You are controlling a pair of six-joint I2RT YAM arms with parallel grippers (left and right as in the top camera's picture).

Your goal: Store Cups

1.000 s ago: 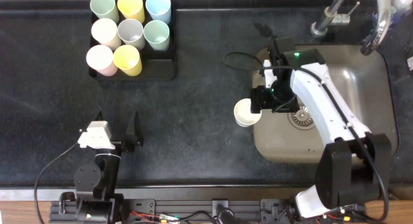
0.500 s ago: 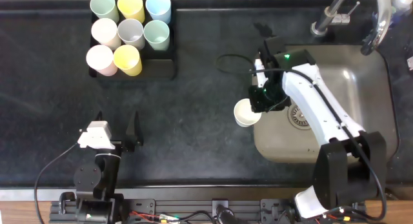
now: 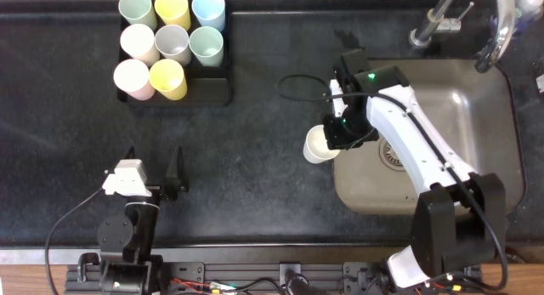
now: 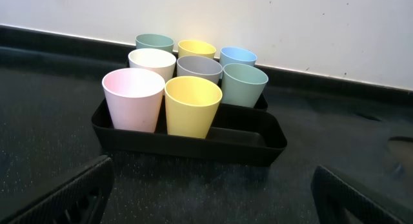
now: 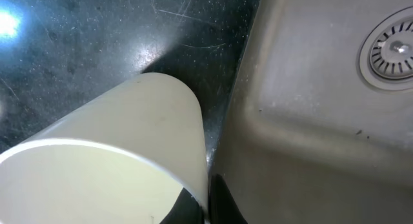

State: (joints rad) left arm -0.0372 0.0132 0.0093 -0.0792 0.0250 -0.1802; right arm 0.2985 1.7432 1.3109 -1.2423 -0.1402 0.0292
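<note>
**Cup just gripped on counter beside sink.** The right gripper (image 3: 334, 137) hangs over the left lip of the sink (image 3: 476, 99), where the steel basin meets the dark counter (image 3: 255, 184). Its jaws are pressed onto the cream cup (image 3: 316, 144). In the right wrist view the cup (image 5: 129, 140) is tilted, mouth toward the camera. Its thin wall appears to pass between the two fingers at the rim, one inside and one outside. The cup is still on the counter, with the sink wall (image 5: 310, 88) and drain (image 5: 393, 50) to one side. The black tray (image 3: 212, 93) stands at the far left, well apart from the cup. It holds eight upright cups in pastel colours, and the near right corner compartment (image 4: 245, 143) is vacant. The left gripper (image 3: 155, 163) rests at the near left, jaws spread and holding nothing, facing the tray. Handling, as a judgement: the cup looks like light, stiff plastic with a smooth tapered wall. It should resist breakage but may slip or swing in a one-sided pinch. The rim is the sensible place to hold it, since the body looks too wide to span. It needs to be upright before it goes down into the vacant compartment, clear of the neighbouring yellow cup (image 3: 168, 78) and green cup (image 3: 206, 45).
</note>
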